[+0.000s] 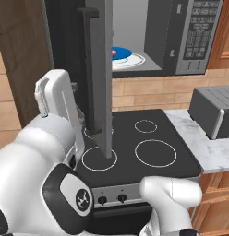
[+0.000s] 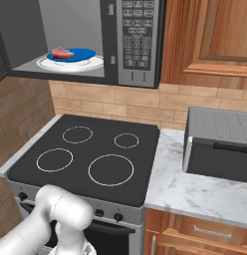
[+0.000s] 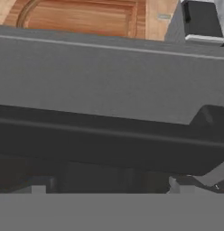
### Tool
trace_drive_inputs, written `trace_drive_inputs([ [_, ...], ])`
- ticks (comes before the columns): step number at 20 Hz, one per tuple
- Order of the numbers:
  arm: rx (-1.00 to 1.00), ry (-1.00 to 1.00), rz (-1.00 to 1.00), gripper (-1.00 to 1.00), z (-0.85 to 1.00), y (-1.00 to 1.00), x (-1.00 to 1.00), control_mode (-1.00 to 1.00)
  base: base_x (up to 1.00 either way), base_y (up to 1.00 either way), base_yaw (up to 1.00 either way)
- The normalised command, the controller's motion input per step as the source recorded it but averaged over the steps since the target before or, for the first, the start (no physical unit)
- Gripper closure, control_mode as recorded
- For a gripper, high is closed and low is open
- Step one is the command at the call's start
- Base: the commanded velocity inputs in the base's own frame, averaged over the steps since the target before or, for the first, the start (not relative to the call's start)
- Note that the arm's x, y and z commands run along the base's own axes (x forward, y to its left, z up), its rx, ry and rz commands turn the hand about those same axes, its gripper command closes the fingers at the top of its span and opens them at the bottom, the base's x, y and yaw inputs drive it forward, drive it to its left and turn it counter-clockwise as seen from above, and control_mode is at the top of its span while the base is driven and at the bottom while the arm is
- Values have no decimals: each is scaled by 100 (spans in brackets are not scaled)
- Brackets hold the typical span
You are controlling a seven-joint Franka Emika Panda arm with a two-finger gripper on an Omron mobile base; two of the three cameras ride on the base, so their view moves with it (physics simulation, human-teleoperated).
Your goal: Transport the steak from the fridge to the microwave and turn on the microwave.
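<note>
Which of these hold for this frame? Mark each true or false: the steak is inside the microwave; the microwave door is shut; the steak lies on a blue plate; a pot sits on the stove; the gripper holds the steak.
1. The steak is inside the microwave. True.
2. The microwave door is shut. False: it stands swung open, edge-on in the left base view.
3. The steak lies on a blue plate. True; the plate rests on the white turntable.
4. A pot sits on the stove. False: its four rings are bare.
5. The gripper holds the steak. False: the steak lies on the plate, and the hand view looks close along the door's dark handle.
</note>
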Motion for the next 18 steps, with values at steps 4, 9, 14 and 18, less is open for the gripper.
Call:
trace_drive_inputs([
  [4,3,0,-13,-100,0,-39,12,-100,0,0,0],
  [9,5,0,-13,-100,0,-43,8,-100,0,0,0],
  [14,5,0,-12,-100,0,-46,12,-100,0,0,0],
  [18,5,0,-11,-100,0,-52,11,-100,0,0,0],
])
